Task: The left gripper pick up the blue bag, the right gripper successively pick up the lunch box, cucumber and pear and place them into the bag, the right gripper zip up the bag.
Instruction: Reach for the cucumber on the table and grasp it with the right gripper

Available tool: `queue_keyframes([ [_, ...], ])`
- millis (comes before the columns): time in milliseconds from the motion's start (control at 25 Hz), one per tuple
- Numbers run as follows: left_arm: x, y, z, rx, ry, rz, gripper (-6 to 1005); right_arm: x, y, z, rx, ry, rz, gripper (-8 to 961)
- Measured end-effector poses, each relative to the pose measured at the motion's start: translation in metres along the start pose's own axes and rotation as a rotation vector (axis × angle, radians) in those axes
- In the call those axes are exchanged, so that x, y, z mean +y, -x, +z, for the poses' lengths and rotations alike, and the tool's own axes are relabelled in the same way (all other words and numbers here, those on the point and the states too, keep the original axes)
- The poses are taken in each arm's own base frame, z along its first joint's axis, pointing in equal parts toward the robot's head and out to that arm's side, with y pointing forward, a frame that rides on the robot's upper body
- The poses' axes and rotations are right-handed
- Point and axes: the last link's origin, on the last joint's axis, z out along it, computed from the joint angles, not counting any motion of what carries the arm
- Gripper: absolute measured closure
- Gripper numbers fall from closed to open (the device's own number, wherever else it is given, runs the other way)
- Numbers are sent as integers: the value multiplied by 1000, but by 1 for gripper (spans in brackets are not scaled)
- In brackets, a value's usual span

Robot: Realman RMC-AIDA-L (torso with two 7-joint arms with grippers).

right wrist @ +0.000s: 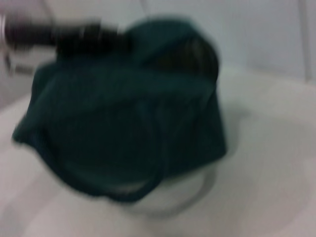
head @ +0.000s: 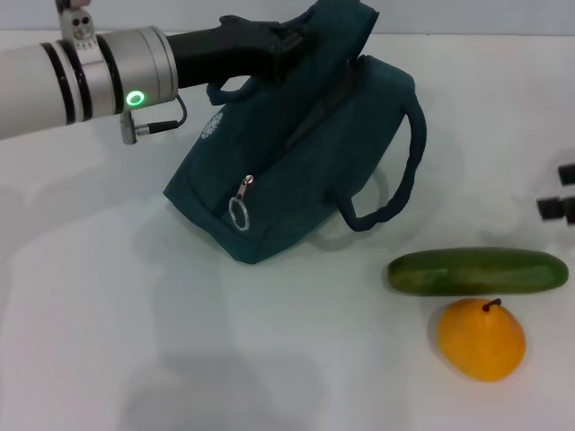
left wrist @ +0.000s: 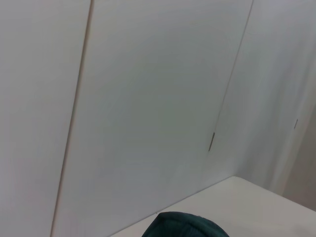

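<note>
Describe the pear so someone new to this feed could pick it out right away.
Start at the blue bag, which the left gripper holds up by its top edge on the white table. Toward the robot's right of the bag lies the long dark green cucumber. The pear sits just nearer the robot than the cucumber: the only round, orange-yellow thing there, with a short dark stem.

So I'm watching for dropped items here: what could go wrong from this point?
The left gripper holds the blue bag only by its top edge, tilted, so the fabric could slip free. The cucumber and pear lie close together, so grabbing one may nudge the other. The right gripper sits at the table's right edge.
</note>
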Motion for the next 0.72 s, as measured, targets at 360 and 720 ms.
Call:
queue_keyframes([
  [360, -1, 0, 0, 1, -5, 9, 953, 17, 35, 27, 302, -17, -183, 65],
  [720, -2, 1, 1, 2, -14, 28, 953, 32, 37, 61, 484, -20, -255, 66],
])
